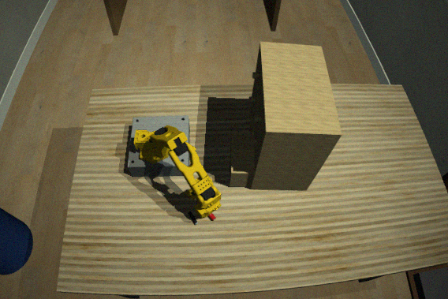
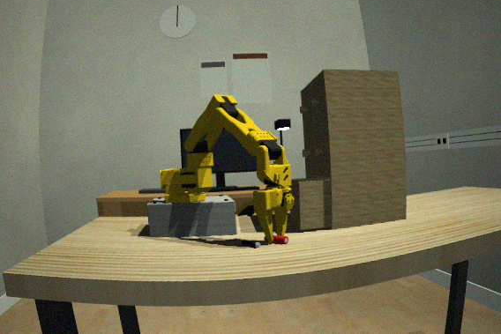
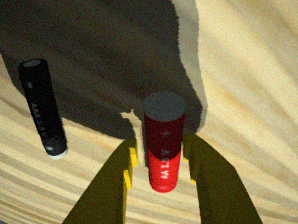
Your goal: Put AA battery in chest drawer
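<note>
From back here, the arm I'm running is bright yellow with black blocks at its joints. One link (image 1: 191, 172) (image 2: 242, 125) has an opening and small dark dots. Its grey, box-shaped base (image 1: 180, 121) (image 2: 226, 223), screws at the corners, stands nearest the counter's (image 1: 252, 247) (image 2: 198, 286) left edge in the top view. The gripper (image 1: 206, 218) (image 2: 275, 241) (image 3: 161, 150) is yellow, its fingers tapered.
</note>
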You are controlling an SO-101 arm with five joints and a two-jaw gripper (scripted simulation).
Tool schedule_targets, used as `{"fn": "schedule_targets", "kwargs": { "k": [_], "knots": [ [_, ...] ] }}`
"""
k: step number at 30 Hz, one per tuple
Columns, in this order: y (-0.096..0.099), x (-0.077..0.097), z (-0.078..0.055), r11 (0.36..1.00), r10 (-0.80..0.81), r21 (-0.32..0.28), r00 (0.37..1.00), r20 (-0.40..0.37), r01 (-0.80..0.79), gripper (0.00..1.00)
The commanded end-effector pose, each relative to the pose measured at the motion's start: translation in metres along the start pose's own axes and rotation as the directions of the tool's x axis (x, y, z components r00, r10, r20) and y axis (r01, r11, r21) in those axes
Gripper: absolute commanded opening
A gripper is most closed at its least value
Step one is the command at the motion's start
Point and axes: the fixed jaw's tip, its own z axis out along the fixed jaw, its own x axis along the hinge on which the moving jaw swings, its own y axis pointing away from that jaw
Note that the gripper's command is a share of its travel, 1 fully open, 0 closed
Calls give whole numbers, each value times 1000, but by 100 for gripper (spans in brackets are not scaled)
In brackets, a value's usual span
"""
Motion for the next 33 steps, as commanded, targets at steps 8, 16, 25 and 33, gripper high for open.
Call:
{"fn": "schedule_targets", "kwargs": {
  "k": [8, 16, 25, 33],
  "knots": [
    [0, 1, 3, 1000, 2, 1, 1000, -3, -2, 7],
    [0, 1, 3, 1000, 2, 1, 1000, -3, -2, 3],
    [0, 1, 3, 1000, 2, 1, 1000, -3, -2, 0],
    [0, 1, 3, 1000, 2, 1, 1000, -3, -2, 0]
  ]
}}
